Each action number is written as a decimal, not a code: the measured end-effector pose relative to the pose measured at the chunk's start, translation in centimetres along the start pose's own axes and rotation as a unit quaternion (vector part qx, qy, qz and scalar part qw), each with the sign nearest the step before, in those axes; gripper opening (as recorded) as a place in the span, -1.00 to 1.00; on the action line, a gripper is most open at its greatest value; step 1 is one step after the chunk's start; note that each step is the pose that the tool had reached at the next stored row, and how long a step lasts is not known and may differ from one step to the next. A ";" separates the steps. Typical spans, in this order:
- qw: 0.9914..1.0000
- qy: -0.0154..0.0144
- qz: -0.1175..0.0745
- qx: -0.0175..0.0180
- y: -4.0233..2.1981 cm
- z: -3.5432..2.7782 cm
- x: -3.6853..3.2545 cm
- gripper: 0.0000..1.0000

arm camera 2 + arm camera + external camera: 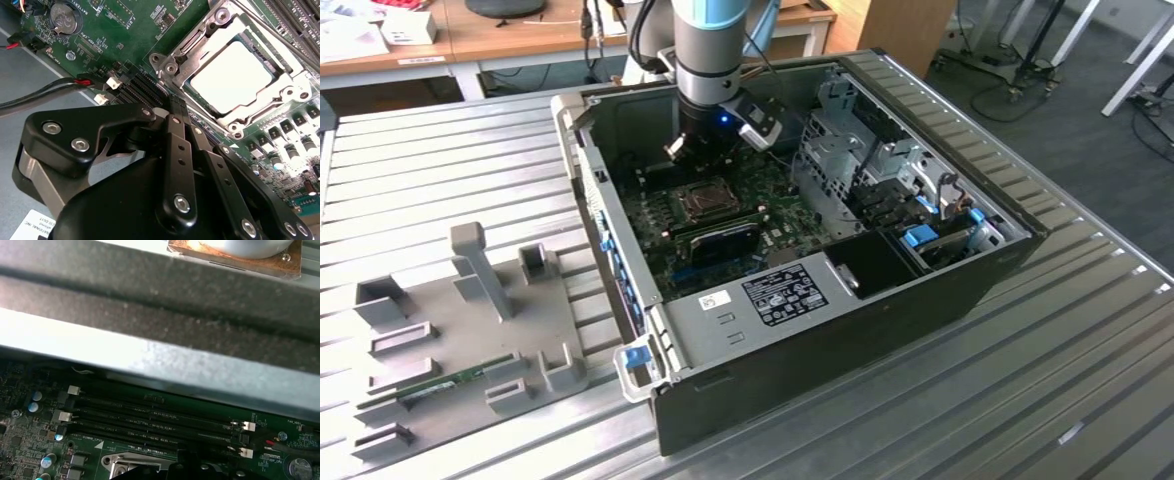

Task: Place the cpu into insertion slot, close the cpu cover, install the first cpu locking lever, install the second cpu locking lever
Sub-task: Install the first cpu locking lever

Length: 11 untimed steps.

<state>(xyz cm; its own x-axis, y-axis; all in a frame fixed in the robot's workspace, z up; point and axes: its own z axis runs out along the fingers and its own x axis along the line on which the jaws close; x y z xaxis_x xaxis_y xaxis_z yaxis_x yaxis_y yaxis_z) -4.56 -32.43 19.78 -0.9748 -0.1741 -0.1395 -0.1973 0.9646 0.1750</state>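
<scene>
One cpu (232, 80) is seen seated in the insertion slot (707, 200), framed by the cpu cover (239, 119). The pincer (172, 104) is clenched, empty, just beside the cover's edge, flanked by the case wall (596, 185) and drive cage (854, 145).

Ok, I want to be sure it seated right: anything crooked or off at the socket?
Nothing stands out. The cpu lies flat and square, the cover down around it with even edges. The shut claw hangs beside it, empty.

Arm (711, 60) vertical (wrist (716, 118) lowest), fingers (178, 145) pressed together.
</scene>
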 end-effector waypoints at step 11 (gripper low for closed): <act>1.000 0.001 -0.001 0.006 0.00 -0.04 0.00 -0.80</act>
<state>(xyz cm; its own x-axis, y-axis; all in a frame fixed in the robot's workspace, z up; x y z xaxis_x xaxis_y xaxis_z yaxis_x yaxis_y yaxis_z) -4.56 -32.44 19.82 -0.9748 -0.1757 -0.1374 -0.1972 0.9667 0.1632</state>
